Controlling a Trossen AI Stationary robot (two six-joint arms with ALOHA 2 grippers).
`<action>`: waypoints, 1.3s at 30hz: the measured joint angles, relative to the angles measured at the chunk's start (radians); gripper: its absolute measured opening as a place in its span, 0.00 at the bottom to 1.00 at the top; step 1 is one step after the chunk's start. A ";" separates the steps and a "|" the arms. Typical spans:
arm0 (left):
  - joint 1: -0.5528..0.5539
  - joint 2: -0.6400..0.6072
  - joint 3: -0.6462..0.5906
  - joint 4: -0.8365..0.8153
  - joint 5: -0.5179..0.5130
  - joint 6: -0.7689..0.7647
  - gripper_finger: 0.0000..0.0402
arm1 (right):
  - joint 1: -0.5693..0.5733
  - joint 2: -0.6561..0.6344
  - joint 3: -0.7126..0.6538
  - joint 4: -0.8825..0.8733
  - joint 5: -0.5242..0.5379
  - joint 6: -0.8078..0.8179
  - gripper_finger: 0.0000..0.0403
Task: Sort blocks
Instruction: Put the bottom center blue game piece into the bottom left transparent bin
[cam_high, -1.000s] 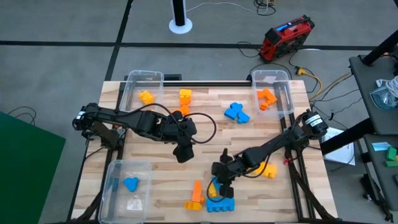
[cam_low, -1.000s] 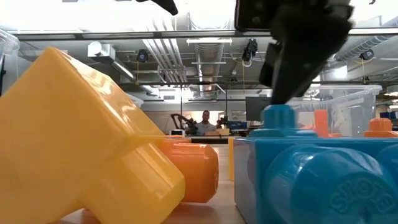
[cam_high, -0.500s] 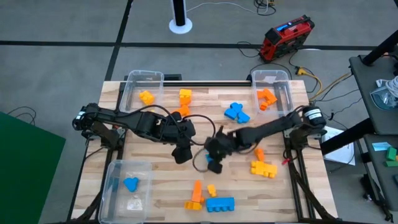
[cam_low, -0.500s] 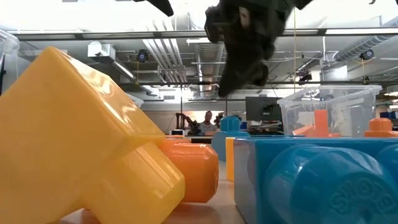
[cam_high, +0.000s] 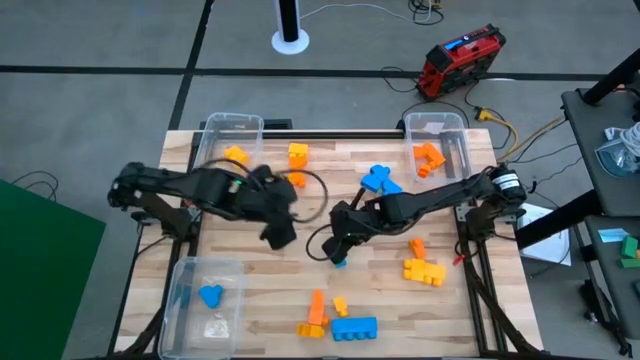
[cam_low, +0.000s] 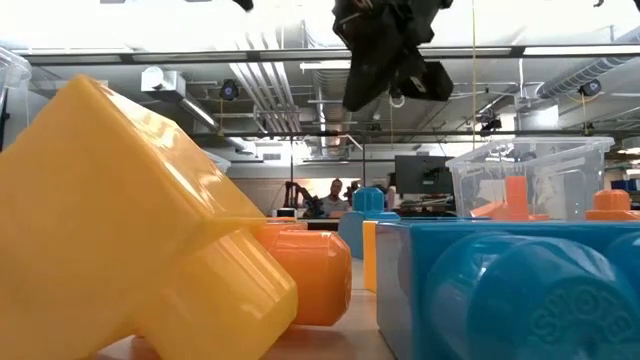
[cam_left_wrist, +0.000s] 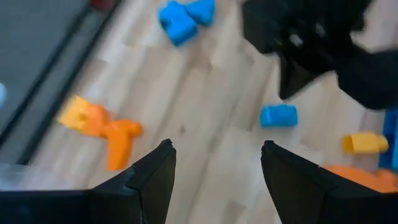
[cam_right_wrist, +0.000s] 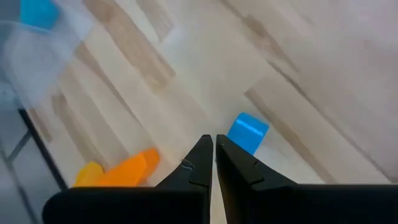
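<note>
Low view largely blocked by a yellow block (cam_low: 130, 230) and a blue block (cam_low: 520, 290) close to the lens; right pincer (cam_right_wrist: 214, 152), fingers nearly together and empty, above a small blue block (cam_right_wrist: 247, 132) lying mid-tabletop (cam_high: 300, 280); left pincer (cam_left_wrist: 214, 168) wide, holding nothing.

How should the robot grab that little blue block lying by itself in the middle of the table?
Probably from straight above, with the fingers closing across its short sides. The little blue block lies flat on the bare table, with nothing touching it, so both sides look free. The right gripper is right beside it, fingers shut, and would have to open first. The left gripper is open nearby.
</note>
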 joint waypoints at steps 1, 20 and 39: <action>0.000 -0.022 0.001 0.001 -0.025 -0.008 0.53 | 0.003 0.000 0.008 -0.017 0.006 0.009 0.03; -0.003 -0.183 -0.004 0.040 -0.318 -0.117 0.53 | 0.016 0.093 0.036 -0.166 -0.073 0.114 0.40; -0.003 -0.123 -0.013 0.031 -0.317 -0.126 0.53 | 0.013 0.339 0.249 -0.283 -0.162 0.012 0.68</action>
